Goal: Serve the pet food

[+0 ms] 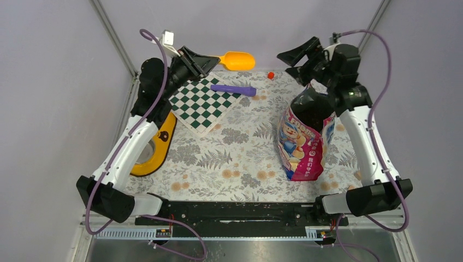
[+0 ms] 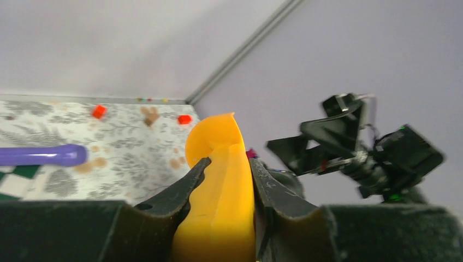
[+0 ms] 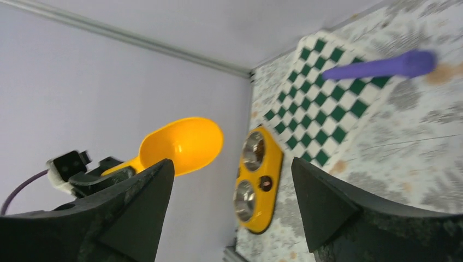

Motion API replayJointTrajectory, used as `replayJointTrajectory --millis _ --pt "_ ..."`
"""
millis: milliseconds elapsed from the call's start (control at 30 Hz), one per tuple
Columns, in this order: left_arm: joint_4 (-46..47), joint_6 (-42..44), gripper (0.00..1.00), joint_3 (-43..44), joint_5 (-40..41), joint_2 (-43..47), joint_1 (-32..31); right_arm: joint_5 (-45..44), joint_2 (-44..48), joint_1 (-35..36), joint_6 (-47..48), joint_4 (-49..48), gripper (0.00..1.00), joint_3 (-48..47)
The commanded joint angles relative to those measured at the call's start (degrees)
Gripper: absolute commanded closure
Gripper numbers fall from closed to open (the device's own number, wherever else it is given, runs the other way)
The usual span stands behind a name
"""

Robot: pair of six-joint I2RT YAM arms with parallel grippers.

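The pink-and-blue pet food bag (image 1: pixel 301 143) stands upright on the right of the table. Its top is hidden behind my right arm, so I cannot make out any pellets. My left gripper (image 1: pixel 203 61) is raised at the back left and is shut on the handle of the orange scoop (image 1: pixel 238 60), whose bowl points right. The handle sits clamped between the fingers in the left wrist view (image 2: pixel 218 185). My right gripper (image 1: pixel 295 57) is open and empty, raised above and behind the bag. It faces the scoop (image 3: pixel 183 144).
The yellow double-bowl feeder (image 1: pixel 157 148) lies at the left, partly under my left arm, and also shows in the right wrist view (image 3: pixel 256 183). A green-and-white checkered mat (image 1: pixel 203 105), a purple stick (image 1: pixel 233 89) and a small red block (image 1: pixel 270 75) lie at the back.
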State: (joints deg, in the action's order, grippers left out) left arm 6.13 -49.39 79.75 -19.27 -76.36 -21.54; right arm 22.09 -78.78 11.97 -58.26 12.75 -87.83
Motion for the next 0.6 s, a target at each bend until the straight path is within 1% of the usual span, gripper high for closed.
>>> replayJointTrajectory --millis 0,67,133,200,300,433,567 --pt "-8.65 10.17 1.0 2.83 0.84 4.51 2.06 -2.2 3.33 -4.73 21.53 16.88 0.15 -10.26" --pt "-12.9 13.19 1.0 3.36 1.47 4.85 2.36 -9.09 4.04 -5.17 28.93 24.43 0.15 -12.68" --pt "-15.6 14.73 1.0 3.44 1.61 5.11 2.68 -16.73 4.9 -5.36 33.8 29.56 0.14 -13.58" --pt "-16.48 15.12 1.0 3.0 0.68 5.22 2.9 -23.57 5.66 -5.63 37.47 33.38 0.12 -13.6" --pt "-15.78 15.02 1.0 2.42 -1.1 5.42 3.0 -31.22 5.87 -5.86 41.53 38.71 0.1 -13.32" --pt "-14.87 14.86 1.0 2.42 -2.88 5.09 3.04 -37.4 6.21 -6.4 44.1 44.63 0.09 -12.27" --pt "-14.09 14.91 1.0 2.95 -4.25 4.56 3.0 -39.78 6.43 -7.66 46.7 47.28 0.09 -9.55"
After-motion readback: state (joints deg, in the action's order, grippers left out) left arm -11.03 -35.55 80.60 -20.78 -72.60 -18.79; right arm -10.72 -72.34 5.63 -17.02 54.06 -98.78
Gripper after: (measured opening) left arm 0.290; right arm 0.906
